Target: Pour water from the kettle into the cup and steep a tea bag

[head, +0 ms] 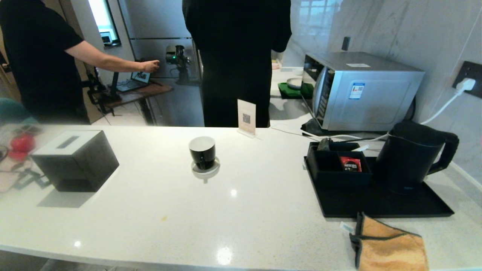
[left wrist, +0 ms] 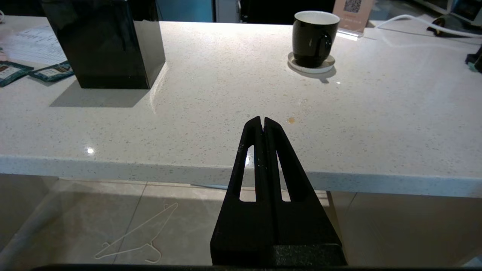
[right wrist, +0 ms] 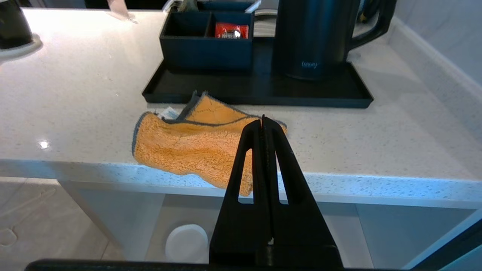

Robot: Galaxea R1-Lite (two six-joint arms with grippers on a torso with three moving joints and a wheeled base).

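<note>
The matte black kettle [head: 410, 158] [right wrist: 312, 37] stands on a black tray [head: 376, 205] at the counter's right, handle to the right. The black cup [head: 202, 152] [left wrist: 315, 37], white inside, sits on its white saucer [head: 205, 169] mid-counter. No tea bag shows plainly; two flat teal sachets [left wrist: 49, 71] lie beside the tissue box. My left gripper [left wrist: 262, 119] is shut and empty, held before the counter's near edge, well short of the cup. My right gripper [right wrist: 262, 119] is shut and empty too, just before the edge by the orange cloth. Neither arm shows in the head view.
A black tissue box [head: 75, 158] stands at the left. An orange cloth [right wrist: 188, 146] overhangs the near edge. On the tray, a black organizer [head: 339, 165] holds a red sachet [head: 351, 164]. A microwave [head: 361, 90], a card sign [head: 246, 117] and two people [head: 237, 56] are behind.
</note>
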